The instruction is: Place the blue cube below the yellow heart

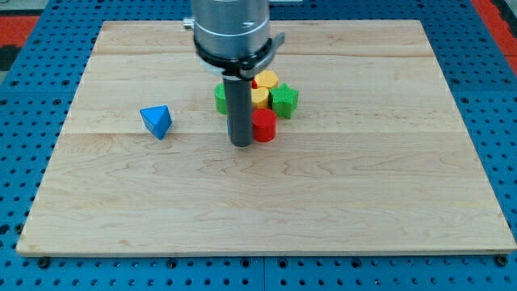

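Blue block (156, 121), wedge-like, its pointed end toward the view's bottom, sits alone left of the cluster. My tip (241, 143) touches the red cylinder (264, 126), below yellow (263, 87) and green (283, 100) blocks; fingers: none.

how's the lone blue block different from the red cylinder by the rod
The blue block is a pointed, wedge-like shape; the red cylinder is round with a flat top. The blue block sits alone toward the view's left; the red cylinder is at the bottom edge of the cluster with the yellow block and the green block. My tip is right beside the red cylinder, on its left, and well apart from the blue block. Both rest on the wooden board.
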Controlling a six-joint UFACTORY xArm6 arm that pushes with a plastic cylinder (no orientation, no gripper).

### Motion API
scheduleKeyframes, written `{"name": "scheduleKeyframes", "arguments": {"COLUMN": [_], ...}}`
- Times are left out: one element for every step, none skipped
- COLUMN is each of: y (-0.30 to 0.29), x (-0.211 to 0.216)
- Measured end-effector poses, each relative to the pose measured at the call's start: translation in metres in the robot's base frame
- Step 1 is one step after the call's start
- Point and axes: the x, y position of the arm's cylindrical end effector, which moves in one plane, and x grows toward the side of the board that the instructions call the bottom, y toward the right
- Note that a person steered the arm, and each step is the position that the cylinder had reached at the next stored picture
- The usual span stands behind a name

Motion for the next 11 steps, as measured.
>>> {"name": "scheduleKeyframes", "arguments": {"y": [0.036,0.059,0.054,-0.012,-0.022,-0.028,-0.042,-0.060,-0.038,-0.024,-0.030], "x": [0.000,-0.002,0.016,0.021,-0.004,-0.011,-0.014,-0.034,-0.036,-0.036,-0.010]}}
